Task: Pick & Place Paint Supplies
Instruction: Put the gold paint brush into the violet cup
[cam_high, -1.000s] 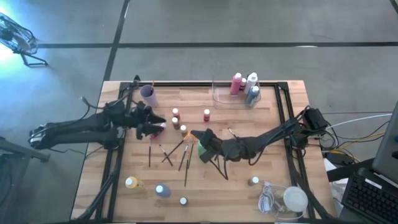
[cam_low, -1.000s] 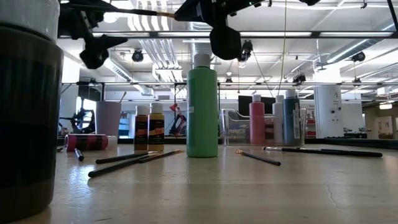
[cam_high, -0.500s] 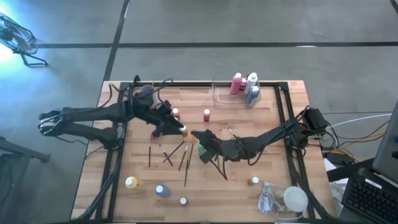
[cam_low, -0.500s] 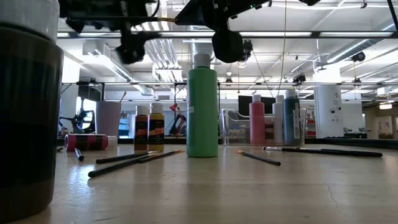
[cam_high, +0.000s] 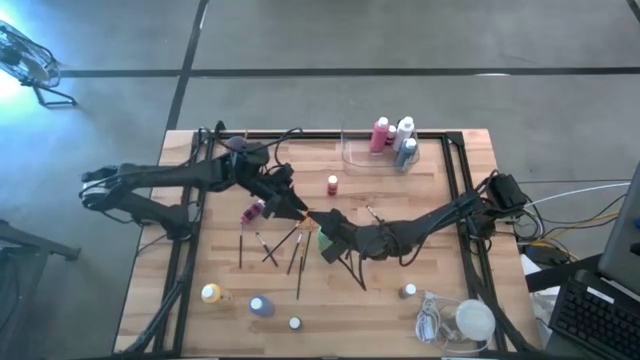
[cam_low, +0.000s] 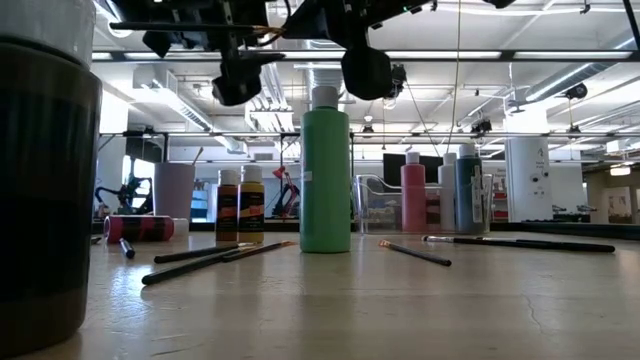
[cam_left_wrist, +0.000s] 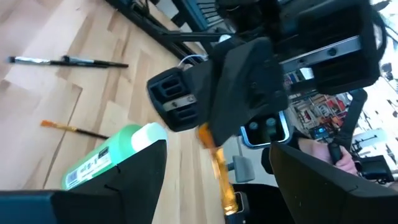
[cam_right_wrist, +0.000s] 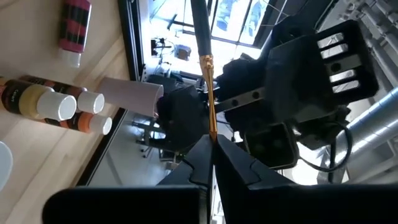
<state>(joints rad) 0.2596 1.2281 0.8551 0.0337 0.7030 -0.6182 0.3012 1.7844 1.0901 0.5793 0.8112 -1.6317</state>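
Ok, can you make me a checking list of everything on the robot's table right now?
Surface: wooden table with a dark frame, no spills seen.
Job's things: green bottle upright mid-table; pink bottle lying on its side; four bottles in the clear tray; loose paintbrushes lying flat; more small bottles along the front edge.
Clutter: purple cup at the back left; white lump with coiled cord at the front right corner.
Grippers: right gripper shut on a paintbrush held up in the air; left gripper open, facing that brush's far end.
Cables: bundles run off the table's right side.
Surroundings: grey floor; a hand shows in the left wrist view.
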